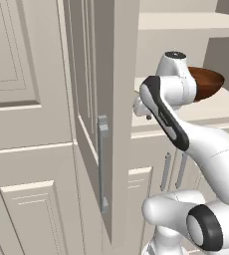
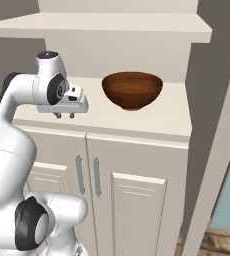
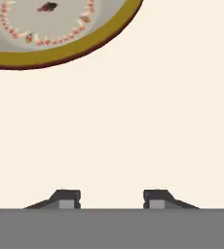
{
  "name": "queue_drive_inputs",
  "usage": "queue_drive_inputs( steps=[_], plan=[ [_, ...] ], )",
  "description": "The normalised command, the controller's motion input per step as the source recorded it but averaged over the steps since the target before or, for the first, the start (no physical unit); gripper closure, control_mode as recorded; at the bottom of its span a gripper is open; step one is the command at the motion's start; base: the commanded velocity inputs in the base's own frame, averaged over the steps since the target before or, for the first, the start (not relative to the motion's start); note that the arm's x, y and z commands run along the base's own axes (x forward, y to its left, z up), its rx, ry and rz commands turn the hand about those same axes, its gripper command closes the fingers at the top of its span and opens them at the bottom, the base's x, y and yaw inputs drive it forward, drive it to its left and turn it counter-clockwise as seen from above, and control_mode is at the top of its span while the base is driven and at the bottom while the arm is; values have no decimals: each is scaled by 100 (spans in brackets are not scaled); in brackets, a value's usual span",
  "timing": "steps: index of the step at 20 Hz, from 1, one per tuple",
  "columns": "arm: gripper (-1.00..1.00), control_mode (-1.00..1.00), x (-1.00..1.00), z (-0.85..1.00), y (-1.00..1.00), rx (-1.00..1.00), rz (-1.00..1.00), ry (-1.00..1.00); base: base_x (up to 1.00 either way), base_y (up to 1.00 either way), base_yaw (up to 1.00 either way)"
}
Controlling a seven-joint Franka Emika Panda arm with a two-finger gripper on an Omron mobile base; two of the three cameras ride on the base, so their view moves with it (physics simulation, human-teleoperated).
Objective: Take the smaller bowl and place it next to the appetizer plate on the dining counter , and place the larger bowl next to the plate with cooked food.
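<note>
Tool parted, short of gold-rimmed smaller bowl

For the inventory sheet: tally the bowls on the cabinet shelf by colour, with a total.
Dark brown wooden bowl: 1
Gold-rimmed pale bowl: 1
Total: 2

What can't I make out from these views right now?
- Big dark reddish-brown wooden bowl: left base view, near half hidden behind the white arm.
- Small tan-rimmed pale bowl: hand view, cut off by the top and left edges.
- Tool: right base view, tips too small to judge their gap.
</note>
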Motion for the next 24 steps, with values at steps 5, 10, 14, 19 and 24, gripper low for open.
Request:
queue_drive_inputs(
  steps=[5,10,14,19,24],
  plan=[
    [-100,-100,-57,0,-13,0,-10,-8,0,0,0],
    [-100,-100,-66,19,-35,3,-21,-41,0,0,0],
    [-100,-100,-27,65,-35,10,-21,-49,0,0,0],
    [-100,-100,-13,73,-52,17,-27,-37,0,0,0],
    [-100,-100,-9,52,-69,28,-28,-19,0,0,0]
  ],
)
